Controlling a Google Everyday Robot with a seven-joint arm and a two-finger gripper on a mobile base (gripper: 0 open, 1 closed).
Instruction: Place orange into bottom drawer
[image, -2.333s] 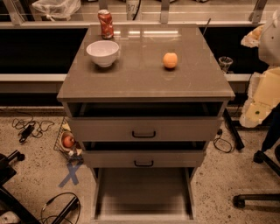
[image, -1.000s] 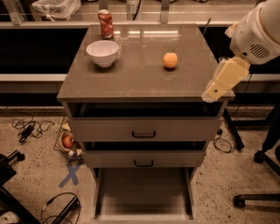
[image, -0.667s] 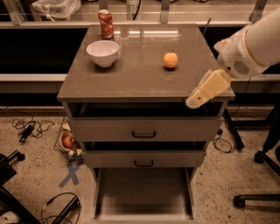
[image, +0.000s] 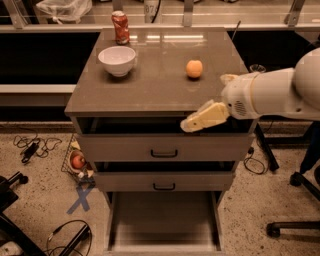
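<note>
Grey-brown cabinet top (image: 160, 92), centre frame: the orange (image: 194, 68) sits right of centre with bare surface around it, the red can (image: 120, 27) at upper left bears no legible print, my gripper (image: 187, 125) hangs at the front edge (open or closed, I cannot tell), and the bottom drawer (image: 165, 220) stands open below.

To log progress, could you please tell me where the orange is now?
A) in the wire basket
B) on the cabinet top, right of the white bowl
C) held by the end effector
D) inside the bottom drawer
B: the orange rests on the cabinet top right of the white bowl; the end effector hangs by the top's front edge, apart from it, and the open bottom drawer is bare.
</note>
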